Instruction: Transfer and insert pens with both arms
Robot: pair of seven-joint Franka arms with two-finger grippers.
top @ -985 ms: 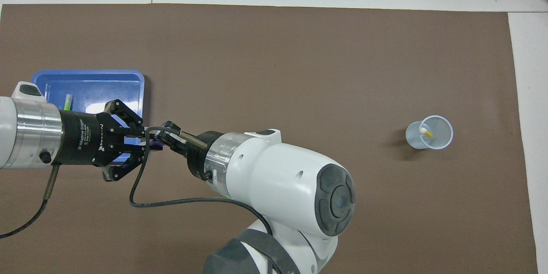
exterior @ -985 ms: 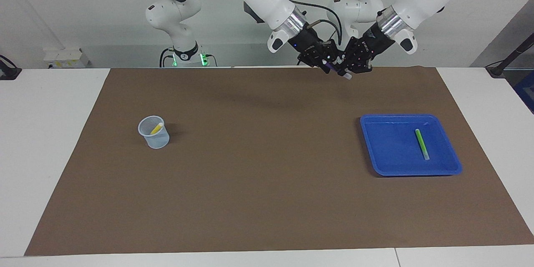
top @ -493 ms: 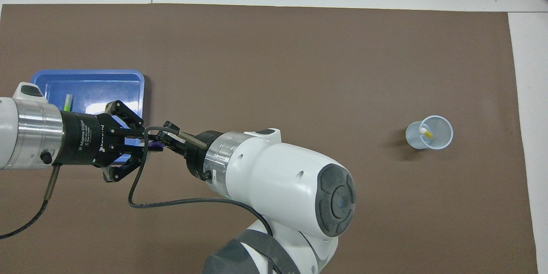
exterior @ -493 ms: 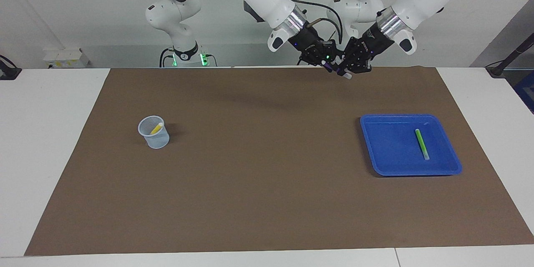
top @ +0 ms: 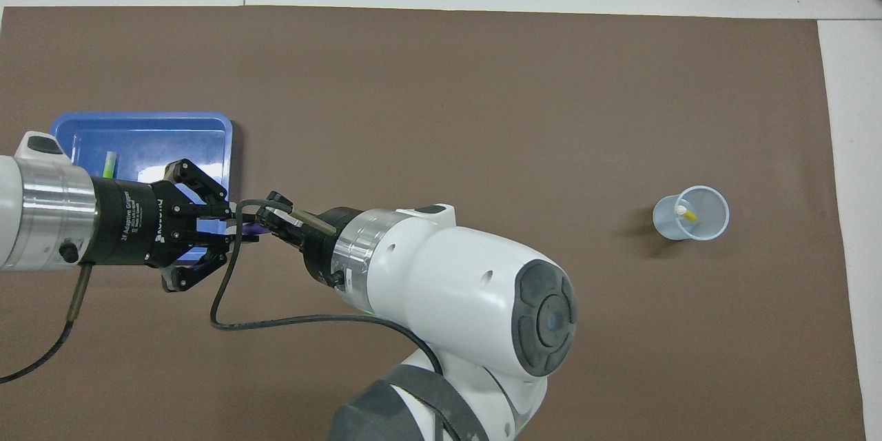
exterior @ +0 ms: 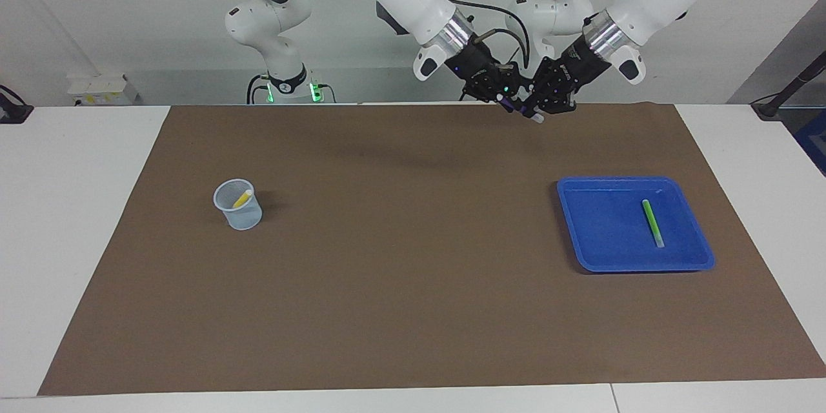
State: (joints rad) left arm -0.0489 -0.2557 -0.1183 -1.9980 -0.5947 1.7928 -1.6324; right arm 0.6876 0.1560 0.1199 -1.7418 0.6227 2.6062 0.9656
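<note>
- Right black two-finger gripper is clamped on the short purple pen with a pale whitish end, up in the air over the brown mat at the robots' edge of the table
- Left black two-finger gripper meets it nose to nose on the same pen; I cannot tell from either view whether its fingertips have hold of the pen
- Judged from this, the step in hand is the handover of the purple pen from left arm to right arm
- To do it well, the right grip should be firm before the left lets go, and the left should draw straight back along its own axis so it does not twist the pen
- After that, the pen wants carrying upright, pale end clear of the rim, to the pale translucent plastic cup toward the right arm's end of the table, where the yellow pen leans inside
- Bright green pen lies flat in the shallow blue plastic tray toward the left arm's end, not yet moved
</note>
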